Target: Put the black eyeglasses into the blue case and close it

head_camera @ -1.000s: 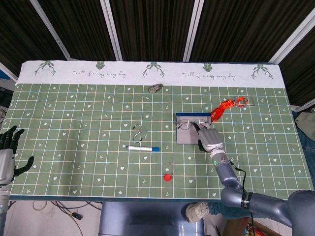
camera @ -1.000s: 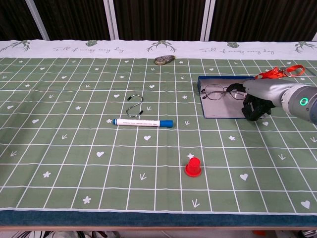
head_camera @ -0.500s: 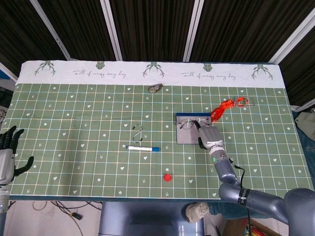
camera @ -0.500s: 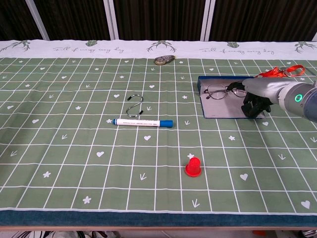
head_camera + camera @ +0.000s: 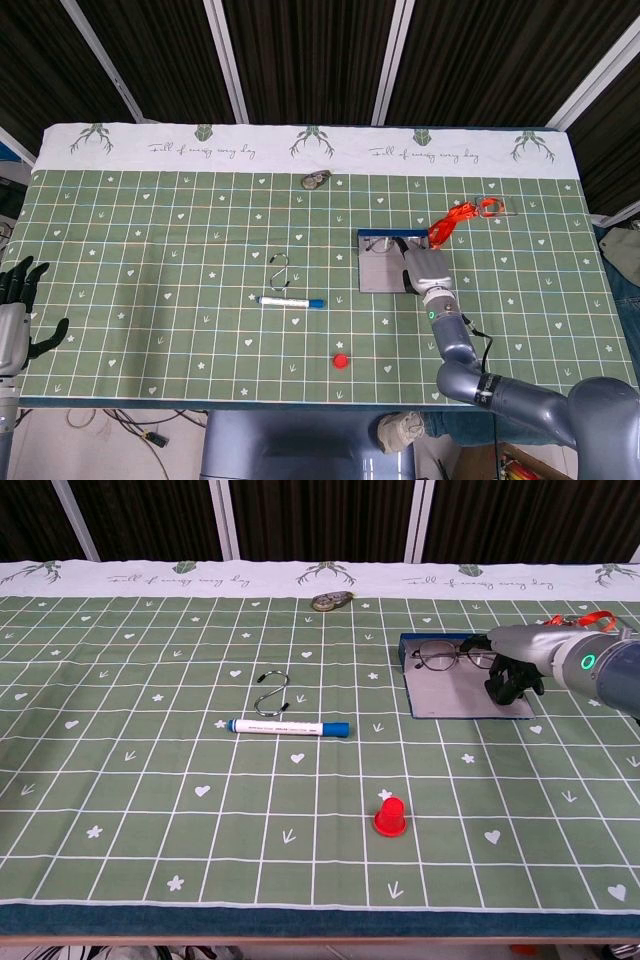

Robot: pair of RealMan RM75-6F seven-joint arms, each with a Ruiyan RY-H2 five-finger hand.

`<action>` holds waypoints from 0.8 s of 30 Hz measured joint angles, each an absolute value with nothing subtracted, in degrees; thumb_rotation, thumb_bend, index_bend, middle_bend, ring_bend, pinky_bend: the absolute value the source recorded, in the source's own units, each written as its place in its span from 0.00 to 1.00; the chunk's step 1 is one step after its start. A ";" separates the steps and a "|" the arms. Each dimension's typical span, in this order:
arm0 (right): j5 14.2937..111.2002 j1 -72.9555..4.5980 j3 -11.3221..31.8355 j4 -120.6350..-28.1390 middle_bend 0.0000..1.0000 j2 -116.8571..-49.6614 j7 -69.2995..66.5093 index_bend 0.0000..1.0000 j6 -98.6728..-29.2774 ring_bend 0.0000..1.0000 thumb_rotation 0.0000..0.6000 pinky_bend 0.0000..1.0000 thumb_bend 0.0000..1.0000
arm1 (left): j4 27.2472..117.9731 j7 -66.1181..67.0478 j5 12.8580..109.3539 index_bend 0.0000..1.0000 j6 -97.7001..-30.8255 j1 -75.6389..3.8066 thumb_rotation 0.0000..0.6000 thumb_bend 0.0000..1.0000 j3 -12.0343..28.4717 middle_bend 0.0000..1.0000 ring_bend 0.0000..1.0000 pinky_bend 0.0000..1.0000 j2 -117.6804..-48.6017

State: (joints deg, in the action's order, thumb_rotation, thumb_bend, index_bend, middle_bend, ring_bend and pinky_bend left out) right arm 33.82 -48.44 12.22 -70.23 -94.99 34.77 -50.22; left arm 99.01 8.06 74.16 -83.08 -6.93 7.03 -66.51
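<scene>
We see a counter (image 5: 120,780) under a green checked cloth with a white border at its far edge. On it lie a metal S-hook (image 5: 272,692), a blue-capped marker (image 5: 287,726) just before it, a small red cap (image 5: 389,815) nearer us, and — far side — a small metal object (image 5: 331,601). To the right sit the open blue case (image 5: 455,692) and an orange strap (image 5: 458,217) — just beside its far corner.

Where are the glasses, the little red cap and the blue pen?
black wire-rimmed eyeglasses (image 5: 440,659), chest view, nose bridge
small red plastic cap (image 5: 389,817), chest view, its side
white marker pen with blue cap (image 5: 285,726), chest view, barrel middle
</scene>
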 measured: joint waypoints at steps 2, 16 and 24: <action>33.27 -48.65 12.51 -70.02 0.59 -95.06 34.82 0.09 -50.07 0.59 1.00 0.65 0.70 | 99.02 8.10 74.13 0.09 -83.03 -6.95 1.00 0.31 7.03 0.00 0.00 0.00 -66.51; 32.01 -48.89 13.32 -71.96 0.52 -93.79 34.55 0.09 -50.32 0.53 1.00 0.63 0.56 | 99.18 8.19 73.84 0.09 -82.88 -6.95 1.00 0.31 7.05 0.00 0.00 0.00 -66.44; 39.41 -46.09 12.11 -81.60 0.31 -89.21 32.38 0.13 -55.27 0.32 1.00 0.30 0.30 | 99.30 8.72 73.77 0.09 -82.80 -7.00 1.00 0.31 6.97 0.00 0.00 0.00 -66.44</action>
